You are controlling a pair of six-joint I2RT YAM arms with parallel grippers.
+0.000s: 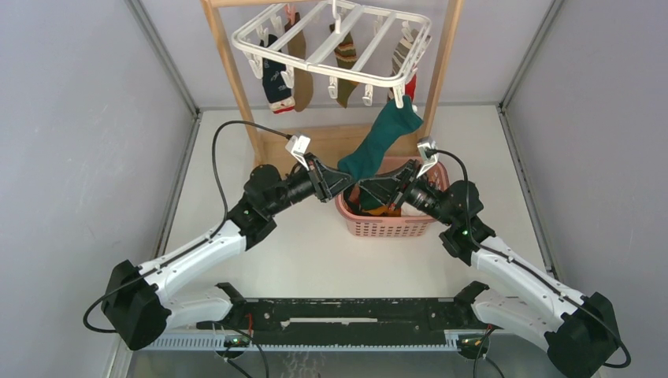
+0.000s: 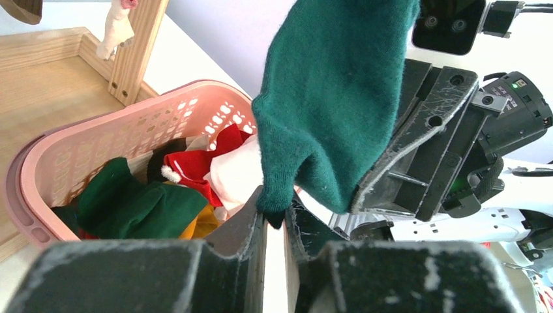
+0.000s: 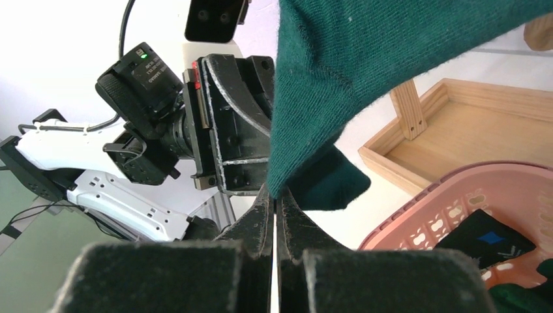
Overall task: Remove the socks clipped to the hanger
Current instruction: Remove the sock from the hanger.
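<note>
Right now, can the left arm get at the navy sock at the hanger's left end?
Likely not yet: the left tool is gripping the teal sock, clipped to the hanger. Freed, its way to the navy sock looks open.

light: bright, even | shadows: soft | wrist views: near edge blurred

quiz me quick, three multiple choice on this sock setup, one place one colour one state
1. The pink basket sits: A on the table, B on the floor, C on a shelf.
2. The sock in the left gripper is: A red, B white, C teal.
3. The teal sock's top end is: A inside the basket, B clipped to the hanger, C flat on the table.

Answers: A, the top view shows it resting on the tabletop; C, teal fabric is pinched between the fingers; B, a corner clip holds its top.
</note>
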